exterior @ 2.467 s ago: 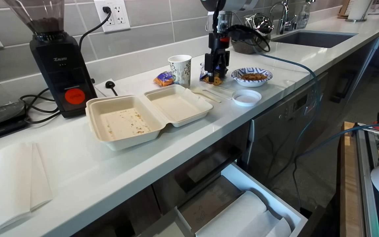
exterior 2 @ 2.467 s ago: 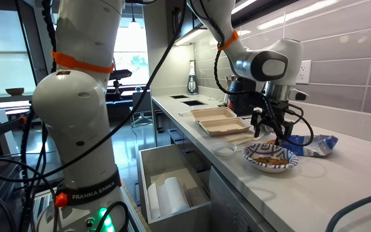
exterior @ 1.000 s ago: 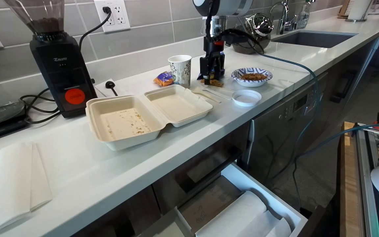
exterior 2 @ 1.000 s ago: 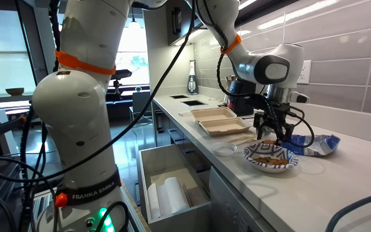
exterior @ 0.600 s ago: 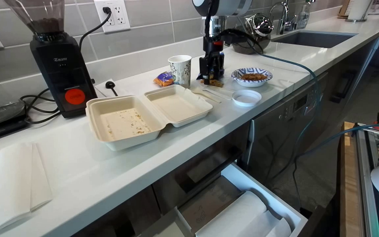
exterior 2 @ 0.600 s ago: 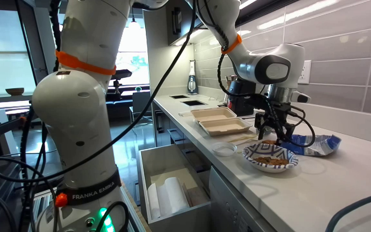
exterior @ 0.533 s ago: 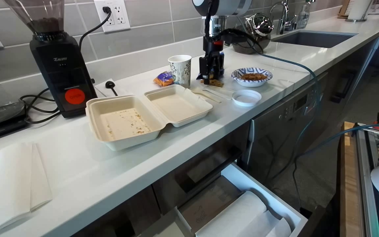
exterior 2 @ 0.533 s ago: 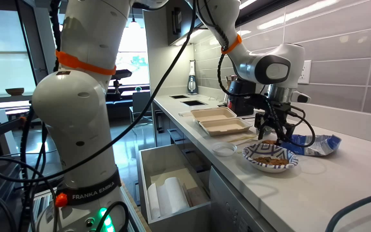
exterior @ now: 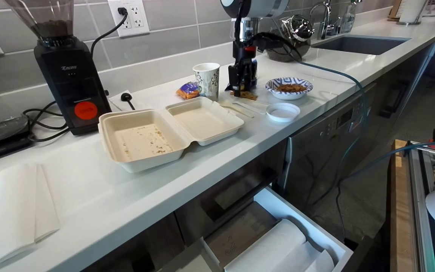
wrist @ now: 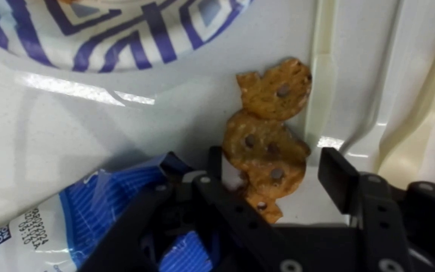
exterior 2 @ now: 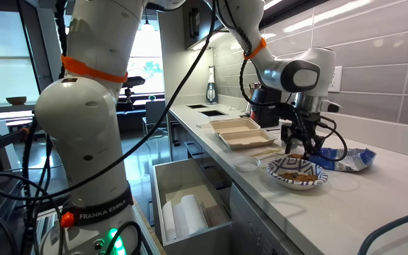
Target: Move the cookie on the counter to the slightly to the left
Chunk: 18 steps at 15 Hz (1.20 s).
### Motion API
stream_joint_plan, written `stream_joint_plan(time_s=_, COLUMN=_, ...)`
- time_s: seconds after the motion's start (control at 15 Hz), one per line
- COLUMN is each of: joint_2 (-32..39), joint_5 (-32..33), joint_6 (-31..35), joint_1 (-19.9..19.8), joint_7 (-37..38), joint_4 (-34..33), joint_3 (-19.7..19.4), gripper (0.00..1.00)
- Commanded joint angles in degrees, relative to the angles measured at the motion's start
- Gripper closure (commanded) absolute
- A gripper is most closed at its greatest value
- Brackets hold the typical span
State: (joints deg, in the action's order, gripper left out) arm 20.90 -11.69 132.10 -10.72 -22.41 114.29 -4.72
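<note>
Several flat tan-brown cookie pieces with dark chips lie in a row on the white-grey counter. In the wrist view the middle cookie and the one nearer the palm lie between my fingers. A cookie edge also shows in both exterior views. My gripper is open, pointing down, its fingertips low at counter level around the cookies. There is a gap between the right finger and the cookies. The left finger is close beside them; I cannot tell if it touches. The left finger hides part of the nearest piece.
A blue snack packet lies right beside the left finger. A blue-patterned bowl with brown pieces, plastic utensils, a small white dish, a paper cup and an open beige clamshell stand nearby. A drawer is open below.
Since 2.5 s ago my gripper has shifted slightly left in one view and right in another, and the blue packet has been nudged slightly. In the last half second almost nothing has moved.
</note>
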Motion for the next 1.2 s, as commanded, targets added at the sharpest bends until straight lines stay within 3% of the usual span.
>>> stream_joint_plan(time_s=0.0, joint_2=1.1, joint_5=0.7, joint_6=-2.1, joint_1=-0.7, joint_7=1.1, joint_4=-1.4, joint_3=0.9, gripper=0.33)
stream_joint_plan(time_s=0.2, joint_2=1.1, joint_5=0.7, joint_6=-2.1, joint_1=-0.7, joint_7=1.0, joint_4=-1.3, joint_3=0.9, gripper=0.34)
stream_joint_plan(time_s=0.4, joint_2=1.1, joint_5=0.7, joint_6=-2.1, joint_1=-0.8, joint_7=1.0, joint_4=-1.2, joint_3=0.9, gripper=0.44)
stream_joint_plan(time_s=1.13, joint_2=0.9, joint_5=0.4, joint_6=-2.1, joint_1=-1.0, joint_7=0.7, joint_4=-1.2, joint_3=1.1, gripper=0.45)
